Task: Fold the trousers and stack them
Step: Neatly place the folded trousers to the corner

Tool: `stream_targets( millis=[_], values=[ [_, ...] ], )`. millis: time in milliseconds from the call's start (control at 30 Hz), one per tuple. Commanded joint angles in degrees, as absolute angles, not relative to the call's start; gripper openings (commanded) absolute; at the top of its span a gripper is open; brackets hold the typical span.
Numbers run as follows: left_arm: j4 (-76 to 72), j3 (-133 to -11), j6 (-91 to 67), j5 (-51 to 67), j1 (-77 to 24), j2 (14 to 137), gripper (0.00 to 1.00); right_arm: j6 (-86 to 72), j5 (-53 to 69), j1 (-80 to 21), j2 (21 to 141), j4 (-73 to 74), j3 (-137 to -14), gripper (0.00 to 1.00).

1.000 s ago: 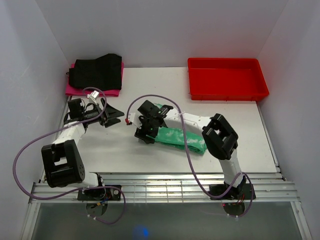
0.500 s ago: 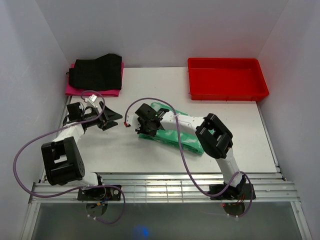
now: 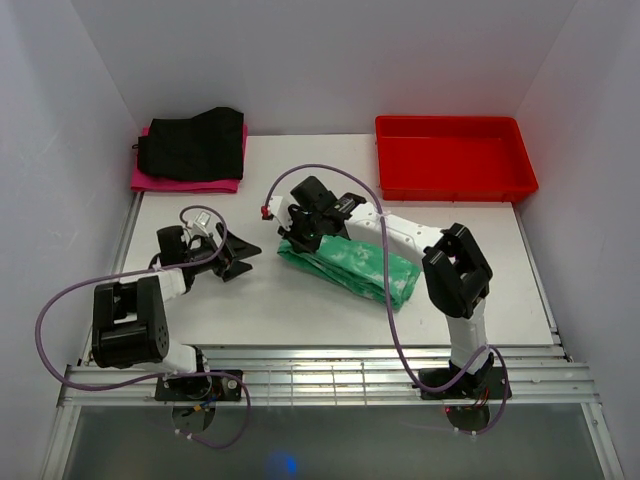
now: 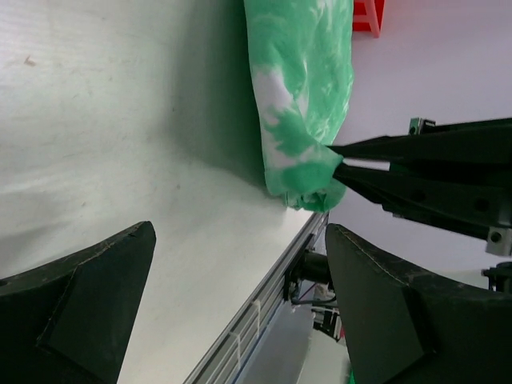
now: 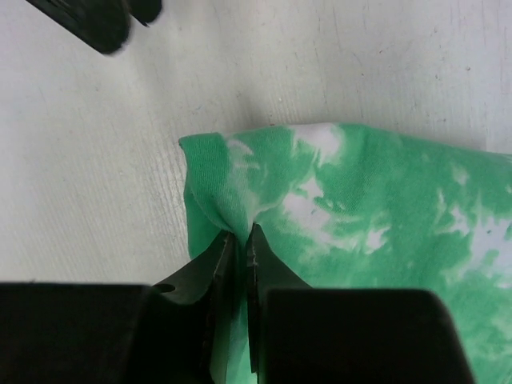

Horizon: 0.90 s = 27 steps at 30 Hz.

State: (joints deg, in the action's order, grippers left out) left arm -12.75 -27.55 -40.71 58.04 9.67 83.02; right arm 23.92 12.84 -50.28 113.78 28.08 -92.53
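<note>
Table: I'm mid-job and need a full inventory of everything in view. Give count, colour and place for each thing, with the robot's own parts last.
trousers: one, green with white tie-dye patches, folded bundle at mid-table
black garment: one, black, far left corner, lying on the pink one
pink garment: one, pink, far left corner, under the black one
tray: one, red, far right of the table
table: one, white, under everything
cables: two, purple, one looping along each arm
left hand: one, black, open, left of the trousers, not touching them
right hand: one, black, shut on the trousers' left end
</note>
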Motion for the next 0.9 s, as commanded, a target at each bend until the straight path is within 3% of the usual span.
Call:
stream_targets(
  millis=[0,267,433,600,867],
  values=[
    [-25.22,-27.68,-50.53,51.34,5.64,81.47,0.98,20.83,19.24,-49.84,110.22,24.35,-94.66,0.08],
    [-33.39,-32.34,-61.69,41.49,-5.09,90.86,0.98,18.46,21.88,-49.39,109.42,21.36,-93.08,0.08],
    [-35.33,-33.31,-64.77,41.48,-8.69,95.97,0.98,18.02,23.02,-49.31,109.69,20.83,-93.78,0.08],
    [-46.57,-31.82,-69.95,45.0,-10.98,98.7,0.98,16.88,24.17,-49.31,110.04,19.52,-92.9,0.08],
    [-49.66,-30.85,-76.63,46.84,-12.3,100.99,0.74,16.17,22.24,-49.31,111.88,17.23,-93.16,0.08]
  ],
)
